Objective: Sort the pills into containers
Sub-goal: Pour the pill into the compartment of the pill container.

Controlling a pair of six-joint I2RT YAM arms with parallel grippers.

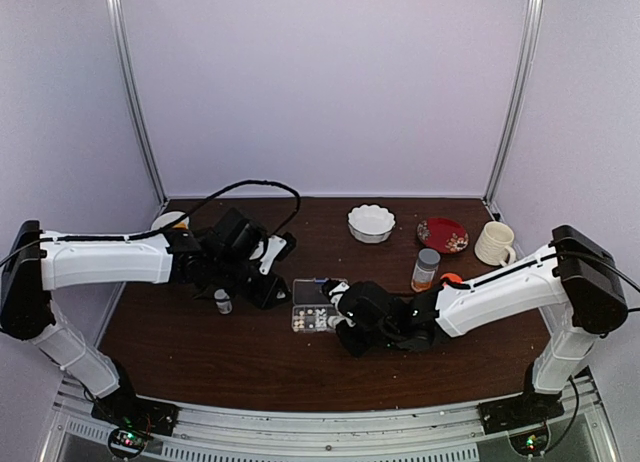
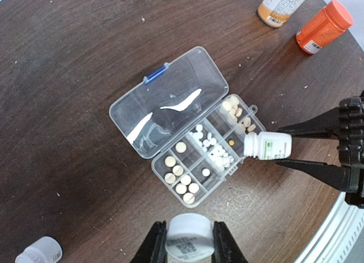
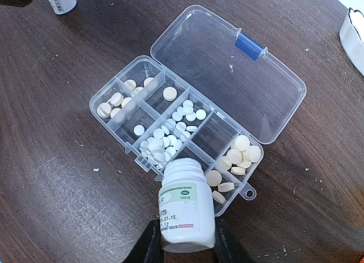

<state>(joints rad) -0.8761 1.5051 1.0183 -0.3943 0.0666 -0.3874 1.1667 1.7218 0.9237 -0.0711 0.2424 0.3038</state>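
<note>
While the right gripper (image 3: 185, 235) clamps a white bottle (image 3: 185, 209) at the bottom centre of the right wrist view, the bottle lies tipped. Its open neck reaches over the near long edge of the pill organizer (image 3: 216, 132). That neck sits at the outer wall where the crowded middle compartment meets the lower right one.

The pills (image 3: 162, 146) lie in several compartments. Small white ones fill the middle, and larger pale ones sit at the left end and the lower right end. The clear lid (image 3: 227, 75) is folded flat toward the upper right, with its blue latch (image 3: 250, 45) on the outer edge.

At the bottom centre of the left wrist view, the left gripper (image 2: 189, 247) is closed on a white round piece (image 2: 189, 237). I cannot tell whether this is a cap or a bottle seen end-on. It hangs just below the organizer's lower corner, apart from it.

A small capped bottle (image 2: 40, 253) stands in the lower left corner of that view. Two orange bottles (image 2: 324, 27) lie at the upper right, well apart from the organizer. Bare table (image 2: 68, 103) spreads across most of the left half.

In the top view, a bowl (image 1: 371, 222), a red plate (image 1: 442, 234) and a mug (image 1: 494, 243) line the far edge. Bare wood runs along the front edge below both grippers.
</note>
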